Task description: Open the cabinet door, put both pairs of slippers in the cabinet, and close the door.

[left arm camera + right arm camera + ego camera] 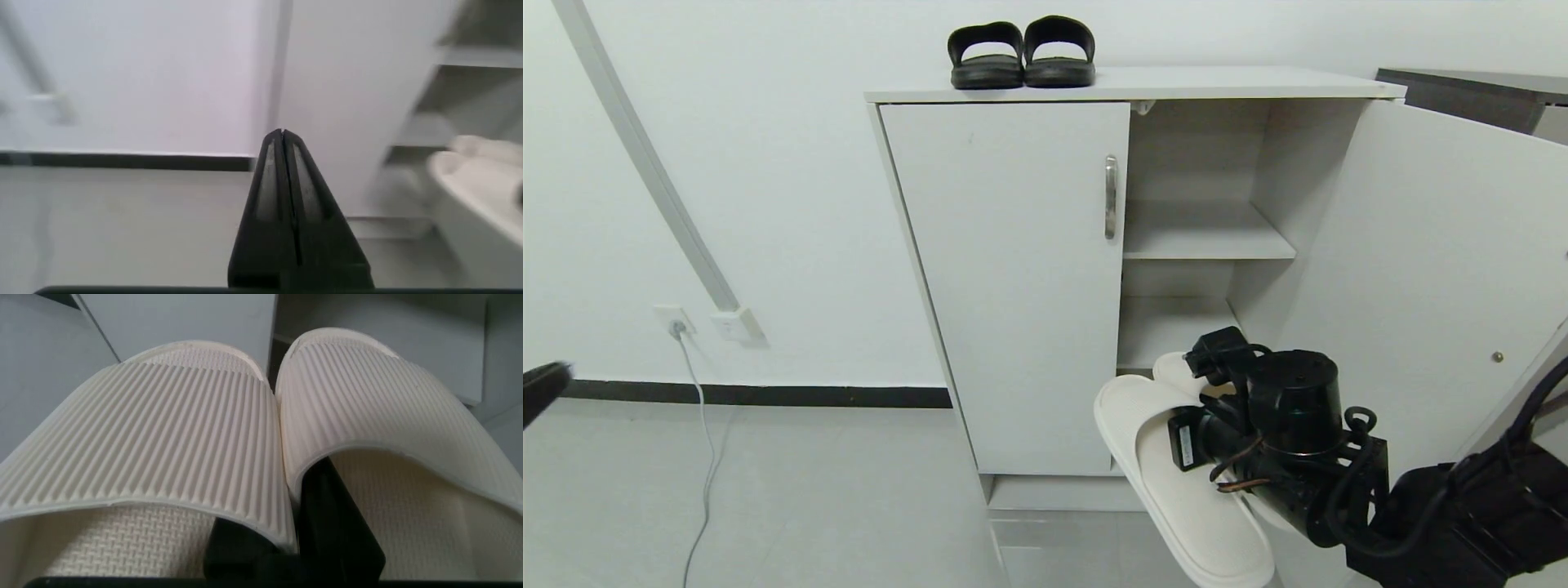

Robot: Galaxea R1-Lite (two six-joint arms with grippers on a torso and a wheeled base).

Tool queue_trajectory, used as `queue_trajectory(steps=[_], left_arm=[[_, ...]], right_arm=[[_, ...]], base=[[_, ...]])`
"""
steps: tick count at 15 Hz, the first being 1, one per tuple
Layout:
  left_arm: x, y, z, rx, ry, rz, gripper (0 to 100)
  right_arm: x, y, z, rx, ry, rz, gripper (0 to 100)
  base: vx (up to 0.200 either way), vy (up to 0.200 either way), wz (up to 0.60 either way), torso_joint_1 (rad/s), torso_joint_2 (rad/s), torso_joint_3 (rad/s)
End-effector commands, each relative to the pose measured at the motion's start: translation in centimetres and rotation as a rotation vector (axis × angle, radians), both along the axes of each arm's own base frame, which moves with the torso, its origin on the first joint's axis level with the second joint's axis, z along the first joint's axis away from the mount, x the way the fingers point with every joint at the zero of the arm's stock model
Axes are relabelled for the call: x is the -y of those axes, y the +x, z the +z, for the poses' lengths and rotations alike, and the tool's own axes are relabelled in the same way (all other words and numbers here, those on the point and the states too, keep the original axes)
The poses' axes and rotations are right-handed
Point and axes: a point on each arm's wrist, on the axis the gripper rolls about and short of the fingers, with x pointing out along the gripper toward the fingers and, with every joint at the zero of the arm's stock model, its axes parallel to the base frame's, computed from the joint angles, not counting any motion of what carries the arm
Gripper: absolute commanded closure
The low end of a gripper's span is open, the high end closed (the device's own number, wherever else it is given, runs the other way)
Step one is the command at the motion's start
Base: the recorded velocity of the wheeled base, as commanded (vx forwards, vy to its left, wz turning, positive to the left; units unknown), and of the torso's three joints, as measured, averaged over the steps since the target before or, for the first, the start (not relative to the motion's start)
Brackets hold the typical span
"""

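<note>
**A:** What do your right fingers (pixel 339 523) have hold of?

**B:** Both white slippers (pixel 1176 457) at once. One finger sits under each ribbed strap, on either side of the seam between the two. The inner edges are pinched together, so the pair moves as one piece and you need only one arm.

**A:** Why are the toes pointing forward?

**B:** They point past the fingers into the cabinet (pixel 1241 80). Its open door (pixel 1421 269) is swung out beside the fingers, on the side away from your other arm, so the gap ahead is free. The lower shelf (pixel 1168 327) lies just beyond the toes, and the upper shelf (pixel 1201 233) is well above the fingers. I judge the lower one to be your nearer target, a short push forward. I cannot tell whether the toes are level with that shelf.

**A:** And the heels?

**B:** They hang back behind the fingers, on your side, and reach far out. Watch the shelf's front edge as the toes go in.

**A:** What about your left fingers (pixel 274 204)?

**B:** They are pressed together on nothing, well off to the far side of the closed door (pixel 1005 286). They are not parked there; they are moving fast.

**A:** Where is the other pair?

**B:** The black slippers (pixel 1021 53) sit side by side on the cabinet's top, far above both sets of fingers. They are not yet stowed, so you have reason to leave the door open.
</note>
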Motion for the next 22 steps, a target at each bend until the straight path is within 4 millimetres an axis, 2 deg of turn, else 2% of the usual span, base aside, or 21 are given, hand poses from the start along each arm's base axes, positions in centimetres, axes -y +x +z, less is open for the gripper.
queue_trajectory(steps=[1,3,6,10,11,12,13,14,19,20,21,22], left_arm=[[-1.4,-5.1,-2.2,0.065,0.008,0.234,100],[-1.4,-6.3,-3.9,0.073,0.012,0.306,100],[-1.3,-7.5,-6.9,0.093,0.015,0.287,100],[-0.9,-8.2,-12.2,0.090,0.089,0.092,100],[-0.8,-8.2,-14.1,0.090,0.129,0.045,100],[-0.8,-8.1,-14.4,0.081,0.135,0.043,100],[-0.8,-7.7,-15.8,0.019,0.133,0.008,100],[-0.7,-7.7,-15.7,0.022,0.091,-0.039,100],[-0.7,-7.7,-15.7,0.011,0.043,-0.041,100],[-0.7,-7.6,-15.7,0.009,0.043,-0.023,100],[-1.0,-7.7,-15.8,0.016,0.059,0.089,100],[-0.9,-7.7,-15.8,0.018,0.045,0.072,100]], right_arm=[[0.0,0.1,0.0,0.001,0.001,-0.002,100],[0.0,0.1,0.0,0.001,0.001,-0.002,100],[0.0,0.0,0.0,0.003,0.001,-0.003,100],[0.0,0.0,0.0,0.003,0.001,-0.003,100],[0.0,0.0,0.0,0.004,0.003,-0.003,100],[0.0,0.0,0.0,0.004,0.003,-0.003,100],[-0.1,0.0,0.1,0.006,0.005,0.001,100],[-0.1,0.0,0.1,0.004,0.005,0.003,100],[-0.4,-0.1,0.1,0.019,0.011,0.012,100],[-0.4,-0.1,0.1,0.019,0.011,0.010,100],[-0.4,-0.1,0.1,0.020,0.009,0.003,100],[-0.4,0.1,0.4,0.032,0.010,-0.024,100]], base=[[0.000,0.000,0.00,0.000,0.00,0.000],[0.000,0.000,0.00,0.000,0.00,0.000],[0.000,0.000,0.00,0.000,0.00,0.000],[0.000,0.000,0.00,0.000,0.00,0.000],[0.000,0.000,0.00,0.000,0.00,0.000],[0.000,0.000,0.00,0.000,0.00,0.000],[0.000,0.000,0.00,0.000,0.00,0.000],[0.000,0.000,0.00,0.000,0.00,0.000],[0.000,0.000,0.00,0.000,0.00,0.000],[0.000,0.000,0.00,0.000,0.00,0.000],[0.000,0.000,0.00,0.000,0.00,0.000],[0.000,0.000,0.00,0.000,0.00,0.000]])
